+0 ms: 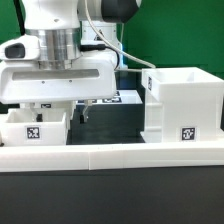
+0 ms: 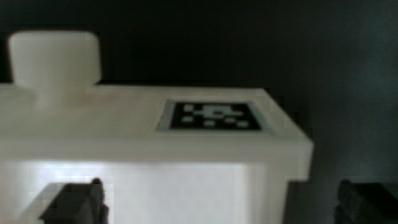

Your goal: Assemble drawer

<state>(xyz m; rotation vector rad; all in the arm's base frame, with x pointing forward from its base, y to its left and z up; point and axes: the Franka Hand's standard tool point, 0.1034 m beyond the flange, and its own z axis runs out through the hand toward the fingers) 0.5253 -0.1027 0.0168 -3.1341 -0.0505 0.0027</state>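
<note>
Early stage: the small white plastic knobbed tray [image 2: 160,150] sat loose on the dark surface [image 1: 112,120], apart from the large white cube-like housing [image 1: 185,100]. The hand [image 2: 217,205] was wide open, apparently straddling the tray's right side wall and gripping nothing. Insertion was not yet done.

- The housing [image 1: 185,100] stands on the tabletop [image 1: 112,122] at the exterior view's right.
- A tray [image 1: 35,128] sits at the exterior view's left, well apart from the housing.
- The border wall [image 1: 110,157] runs along the front, before both tray and housing.
- The marker board [image 1: 127,97] lies behind, between them.
- The end effector [image 2: 217,204] hangs over the tray, fingers [image 2: 71,203] spread apart.
- In the wrist view, a knob [image 2: 54,60] sticks out from one side of the tray, with a tag [image 2: 222,115] on the same face.
</note>
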